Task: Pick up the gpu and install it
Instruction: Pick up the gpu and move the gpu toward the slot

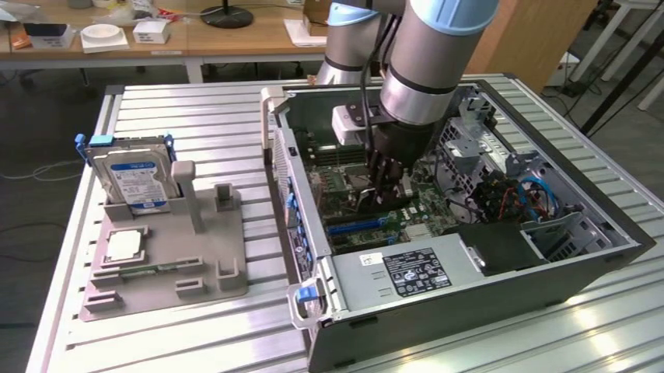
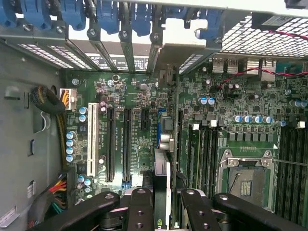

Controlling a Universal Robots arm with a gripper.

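My gripper point(image 1: 382, 185) reaches down into the open computer case point(image 1: 467, 311), just above the green motherboard point(image 1: 407, 208). It is shut on the gpu point(image 2: 162, 168), a thin card seen edge-on between the two black fingers point(image 2: 141, 204). The card stands upright over the motherboard's point(image 2: 130, 96) long expansion slots point(image 2: 127, 139), and its silvery end bracket point(image 2: 175, 45) lies against the case's rear slot openings. From the exterior view the gpu point(image 1: 374, 200) is a dark sliver under the fingers. Whether its edge is in a slot is hidden.
At the exterior view's left, a grey fixture point(image 1: 166, 256) holds a silver hard drive with a blue label point(image 1: 135, 179), a square chip point(image 1: 124, 245) and a narrow green stick point(image 1: 155, 269). Inside the case are the power supply point(image 1: 405, 272), cables point(image 1: 518, 198) and blue latches point(image 2: 110, 12).
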